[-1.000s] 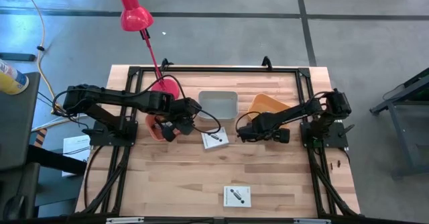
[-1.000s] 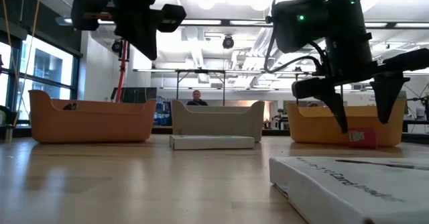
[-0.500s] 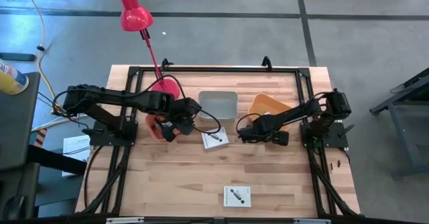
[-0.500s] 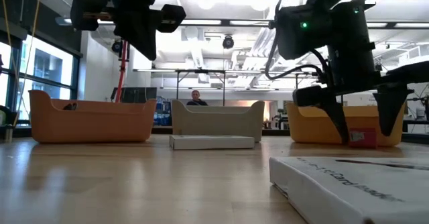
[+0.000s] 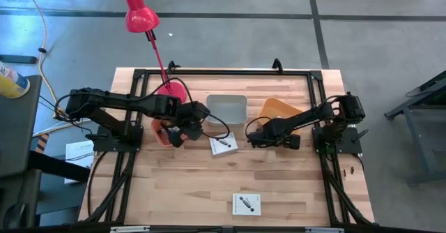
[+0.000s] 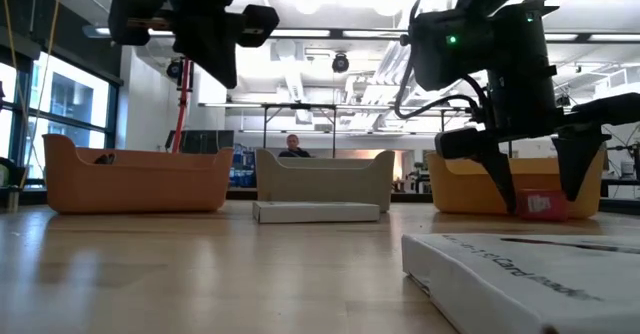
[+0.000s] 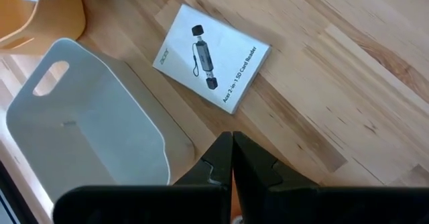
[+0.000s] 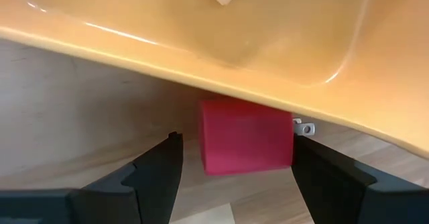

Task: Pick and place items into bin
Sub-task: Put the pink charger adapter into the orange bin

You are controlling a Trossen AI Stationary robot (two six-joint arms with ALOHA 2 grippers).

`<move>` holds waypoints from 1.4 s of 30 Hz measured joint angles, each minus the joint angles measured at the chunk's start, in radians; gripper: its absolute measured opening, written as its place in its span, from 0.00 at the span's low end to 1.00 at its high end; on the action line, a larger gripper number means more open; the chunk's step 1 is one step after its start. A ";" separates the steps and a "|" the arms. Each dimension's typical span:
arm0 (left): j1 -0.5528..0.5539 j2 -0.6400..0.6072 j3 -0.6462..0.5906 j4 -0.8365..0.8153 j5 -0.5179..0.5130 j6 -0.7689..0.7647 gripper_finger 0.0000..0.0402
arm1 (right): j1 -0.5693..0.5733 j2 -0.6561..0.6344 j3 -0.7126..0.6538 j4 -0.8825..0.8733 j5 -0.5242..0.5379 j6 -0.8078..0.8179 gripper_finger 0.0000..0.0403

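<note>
A small pink block (image 8: pixel 247 145) lies on the wood table right against the outer wall of an orange bin (image 8: pixel 201 43). My right gripper (image 8: pixel 242 174) is open and points down, one finger on each side of the block, which also shows in the low view (image 6: pixel 540 205). My left gripper (image 7: pixel 232 158) is shut and empty, up above the table near the white bin (image 7: pixel 87 123). One white packet with black print (image 7: pixel 211 60) lies flat by that bin. A second packet (image 5: pixel 246 204) lies near the table's front edge.
A second orange bin (image 5: pixel 162 130) sits under my left arm. A red desk lamp (image 5: pixel 139 13) stands at the far left. A tiny silvery bit (image 8: pixel 305 127) lies beside the pink block. A black frame (image 5: pixel 223 72) runs around the table.
My right gripper has sunk a little toward the table, so its open fingers now stand lower around the pink block. The block has not moved.
</note>
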 joint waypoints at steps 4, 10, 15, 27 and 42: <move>0.000 0.000 0.000 0.005 0.000 0.000 0.00 | 0.000 0.000 0.000 0.000 0.000 -0.003 0.64; 0.000 0.000 0.000 0.007 0.000 0.000 0.00 | 0.000 0.000 0.000 -0.001 -0.006 -0.003 0.64; 0.000 0.000 0.000 0.007 0.000 -0.001 0.00 | 0.003 0.000 0.000 0.002 -0.018 -0.003 0.60; -0.001 0.000 0.000 0.005 0.000 -0.020 0.00 | 0.003 0.000 0.002 0.063 -0.010 -0.027 0.42; -0.001 0.000 0.000 0.003 0.000 -0.047 0.00 | 0.128 0.000 0.003 0.217 -0.048 -0.024 0.42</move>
